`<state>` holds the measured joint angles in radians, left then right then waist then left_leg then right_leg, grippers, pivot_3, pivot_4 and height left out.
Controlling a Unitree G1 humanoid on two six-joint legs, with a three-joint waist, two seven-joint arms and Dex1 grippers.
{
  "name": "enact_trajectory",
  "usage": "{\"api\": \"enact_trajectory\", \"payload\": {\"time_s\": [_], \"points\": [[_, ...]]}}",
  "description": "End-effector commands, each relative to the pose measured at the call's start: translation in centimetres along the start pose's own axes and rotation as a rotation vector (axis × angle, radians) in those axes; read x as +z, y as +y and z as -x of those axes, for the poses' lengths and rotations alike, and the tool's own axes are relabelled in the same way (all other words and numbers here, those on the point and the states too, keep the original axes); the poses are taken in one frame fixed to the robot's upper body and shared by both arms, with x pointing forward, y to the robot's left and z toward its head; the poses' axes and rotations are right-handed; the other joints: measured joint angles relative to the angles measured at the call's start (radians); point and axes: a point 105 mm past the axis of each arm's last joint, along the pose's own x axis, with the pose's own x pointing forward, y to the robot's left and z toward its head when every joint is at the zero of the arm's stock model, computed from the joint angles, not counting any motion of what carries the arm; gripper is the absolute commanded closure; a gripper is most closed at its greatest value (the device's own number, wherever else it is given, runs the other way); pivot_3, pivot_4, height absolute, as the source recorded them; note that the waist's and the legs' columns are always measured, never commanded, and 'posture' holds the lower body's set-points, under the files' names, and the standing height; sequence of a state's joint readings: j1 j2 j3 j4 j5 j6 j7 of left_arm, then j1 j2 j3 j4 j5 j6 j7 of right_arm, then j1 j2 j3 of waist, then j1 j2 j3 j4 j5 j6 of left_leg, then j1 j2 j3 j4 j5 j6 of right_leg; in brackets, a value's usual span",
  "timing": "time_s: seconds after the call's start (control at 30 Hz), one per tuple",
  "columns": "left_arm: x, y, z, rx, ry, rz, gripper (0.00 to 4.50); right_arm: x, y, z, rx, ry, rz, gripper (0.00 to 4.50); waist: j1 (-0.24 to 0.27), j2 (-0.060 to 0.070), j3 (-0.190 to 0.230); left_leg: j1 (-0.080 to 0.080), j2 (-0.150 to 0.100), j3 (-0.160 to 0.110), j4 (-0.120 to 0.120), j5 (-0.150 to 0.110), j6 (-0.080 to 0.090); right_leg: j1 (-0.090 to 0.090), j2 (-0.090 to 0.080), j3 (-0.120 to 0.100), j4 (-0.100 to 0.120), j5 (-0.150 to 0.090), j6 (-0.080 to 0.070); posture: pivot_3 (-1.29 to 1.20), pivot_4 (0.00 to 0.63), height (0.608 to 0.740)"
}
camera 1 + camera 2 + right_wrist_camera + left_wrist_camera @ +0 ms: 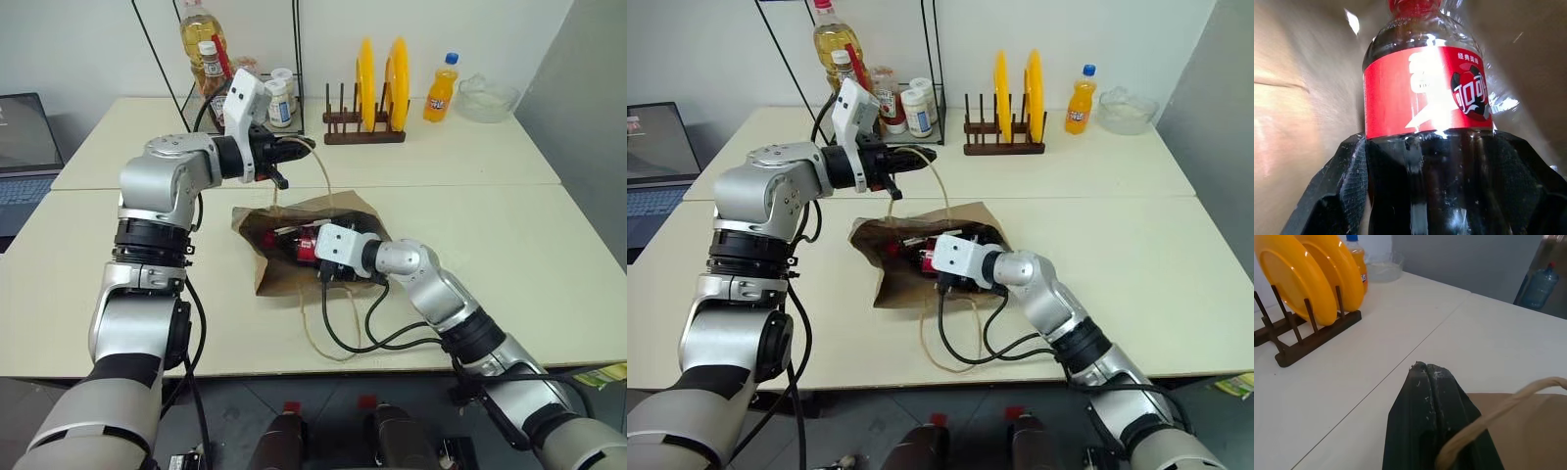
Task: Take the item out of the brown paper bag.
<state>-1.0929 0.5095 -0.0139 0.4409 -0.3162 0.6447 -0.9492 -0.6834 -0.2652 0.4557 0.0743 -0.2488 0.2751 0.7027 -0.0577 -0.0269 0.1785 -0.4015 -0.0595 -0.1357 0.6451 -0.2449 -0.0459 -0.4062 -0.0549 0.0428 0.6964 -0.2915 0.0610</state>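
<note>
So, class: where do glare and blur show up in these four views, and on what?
Right wrist view: bright glare streaks across the cola bottle and its red label, and the brown paper bag wall around it is soft. Left wrist view: the twine handle is blurred, the yellow plates sharper. Head views: evenly lit.

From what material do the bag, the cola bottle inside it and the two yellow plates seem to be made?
Bag: brown kraft paper, matte, creased, with twine handles.
Cola bottle: clear glossy plastic, probably; it shows bright glints, dark liquid and a red film label.
Yellow plates: smooth and slightly shiny, plastic or glazed ceramic; I cannot tell which.
</note>
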Motion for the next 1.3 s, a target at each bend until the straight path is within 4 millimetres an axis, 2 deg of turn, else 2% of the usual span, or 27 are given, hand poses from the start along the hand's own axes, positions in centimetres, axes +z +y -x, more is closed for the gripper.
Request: {"api": "enact_trajectory", "payload": {"time_s": [0.03, 0.27, 0.4, 0.47, 0.5, 0.57, 0.63, 0.7, 0.77, 0.83, 0.87, 0.97, 1.07, 1.2, 1.3], "points": [[1.5, -0.2, -0.1, -0.001, -0.035, -0.056, 4.50, 2.4, -0.7, 1.9, -0.030, -0.138, 0.002, 1.34, 0.000, 0.000, 0.000, 0.000, 0.000, 0.000, 0.000, 0.000, 0.000, 0.000, 0.000, 0.000, 0.000, 0.000, 0.000, 0.00, 0.150, 0.740], [1.5, 0.0, -0.2, 0.003, -0.031, -0.067, 4.50, 4.0, 0.7, 6.0, 0.066, -0.255, -0.090, 1.34, 0.001, 0.000, 0.000, 0.000, 0.000, 0.000, 0.000, 0.000, 0.000, 0.000, 0.000, 0.000, 0.000, 0.000, 0.000, 0.00, 0.150, 0.740], [1.4, 0.0, -0.3, 0.000, -0.028, -0.072, 4.50, 5.7, 1.1, 10.1, 0.175, -0.313, -0.255, 1.34, 0.003, 0.000, 0.000, -0.001, 0.000, 0.000, 0.000, 0.000, 0.000, 0.000, 0.000, 0.000, 0.000, 0.000, 0.000, 0.00, 0.150, 0.740], [1.4, 0.1, -0.2, 0.000, -0.026, -0.074, 4.50, 6.3, 0.9, 11.4, 0.199, -0.310, -0.319, 1.34, 0.004, 0.000, 0.000, -0.001, 0.000, 0.000, 0.000, -0.001, 0.001, 0.001, 0.000, 0.000, -0.001, 0.000, 0.000, 0.00, 0.150, 0.740], [1.4, 0.1, -0.2, 0.001, -0.026, -0.074, 4.50, 7.0, -0.1, 12.2, 0.178, -0.327, -0.369, 1.34, 0.004, 0.000, 0.000, -0.001, 0.000, 0.000, 0.000, -0.002, 0.003, 0.001, 0.000, 0.000, -0.001, 0.000, 0.000, 0.00, 0.150, 0.740], [1.3, 0.1, -0.1, 0.001, -0.024, -0.075, 4.50, 8.3, -3.3, 13.9, 0.077, -0.382, -0.469, 1.34, 0.001, 0.000, 0.000, 0.000, 0.001, 0.000, 0.000, -0.002, 0.004, 0.001, 0.000, 0.000, 0.000, 0.000, 0.000, 0.00, 0.150, 0.740], [1.2, 0.1, 0.0, -0.001, -0.022, -0.073, 4.50, 8.6, -6.7, 15.4, -0.065, -0.389, -0.527, 1.34, 0.003, 0.000, 0.001, 0.000, 0.001, 0.000, 0.000, -0.002, 0.004, 0.000, 0.000, 0.000, 0.001, 0.000, 0.000, 0.00, 0.150, 0.740], [1.1, 0.0, 0.0, -0.005, -0.020, -0.072, 4.50, 6.8, -9.4, 16.6, -0.238, -0.290, -0.530, 1.34, 0.010, 0.000, 0.001, 0.000, 0.001, -0.001, 0.000, -0.002, 0.004, 0.000, 0.000, -0.001, 0.001, 0.000, 0.000, 0.00, 0.150, 0.740], [1.1, 0.0, 0.0, -0.008, -0.019, -0.072, 4.50, 4.9, -11.2, 17.5, -0.366, -0.197, -0.529, 1.34, 0.018, 0.000, 0.000, 0.000, 0.001, -0.001, -0.001, -0.002, 0.004, 0.001, 0.000, -0.001, -0.001, 0.000, -0.001, 0.00, 0.150, 0.740], [1.1, -0.1, -0.2, -0.011, -0.020, -0.072, 4.50, -0.3, -13.7, 19.2, -0.609, 0.028, -0.541, 1.34, 0.025, 0.000, 0.000, -0.001, 0.000, 0.001, -0.001, -0.002, 0.004, 0.000, -0.001, 0.000, -0.002, 0.000, -0.001, 0.00, 0.150, 0.740], [1.1, -0.1, -0.3, -0.013, -0.021, -0.073, 4.50, -2.5, -14.1, 20.0, -0.673, 0.134, -0.528, 1.34, 0.028, 0.000, 0.000, -0.001, -0.001, 0.001, 0.000, -0.002, 0.004, 0.000, -0.001, 0.000, -0.002, 0.000, -0.001, 0.00, 0.150, 0.740], [1.1, -0.3, -0.4, -0.021, -0.024, -0.073, 4.50, -7.0, -12.6, 20.6, -0.620, 0.364, -0.439, 1.34, 0.034, 0.000, 0.001, -0.004, -0.003, 0.001, 0.001, -0.002, 0.004, -0.001, -0.003, 0.000, -0.003, 0.000, -0.001, 0.00, 0.150, 0.740], [1.0, -0.4, -0.5, -0.024, -0.024, -0.074, 4.50, -10.7, -10.6, 20.6, -0.527, 0.500, -0.475, 1.34, 0.022, 0.000, 0.001, -0.006, -0.002, 0.003, 0.000, -0.001, 0.003, -0.003, -0.003, 0.000, -0.004, 0.000, -0.001, 0.00, 0.150, 0.740], [1.2, -0.5, -0.5, -0.023, -0.031, -0.074, 4.50, -13.0, -9.3, 20.6, -0.440, 0.585, -0.483, 1.34, -0.006, 0.001, 0.001, -0.006, -0.001, 0.005, 0.001, -0.002, 0.004, -0.004, -0.002, 0.002, -0.002, 0.000, 0.000, 0.00, 0.150, 0.740], [1.0, -0.6, -0.4, -0.018, -0.036, -0.069, 4.50, -13.9, -9.1, 20.5, -0.412, 0.612, -0.502, 1.34, -0.007, 0.001, 0.001, -0.005, 0.000, 0.005, 0.001, -0.002, 0.004, -0.004, -0.001, 0.001, -0.001, 0.000, 0.000, 0.00, 0.150, 0.740]]}}
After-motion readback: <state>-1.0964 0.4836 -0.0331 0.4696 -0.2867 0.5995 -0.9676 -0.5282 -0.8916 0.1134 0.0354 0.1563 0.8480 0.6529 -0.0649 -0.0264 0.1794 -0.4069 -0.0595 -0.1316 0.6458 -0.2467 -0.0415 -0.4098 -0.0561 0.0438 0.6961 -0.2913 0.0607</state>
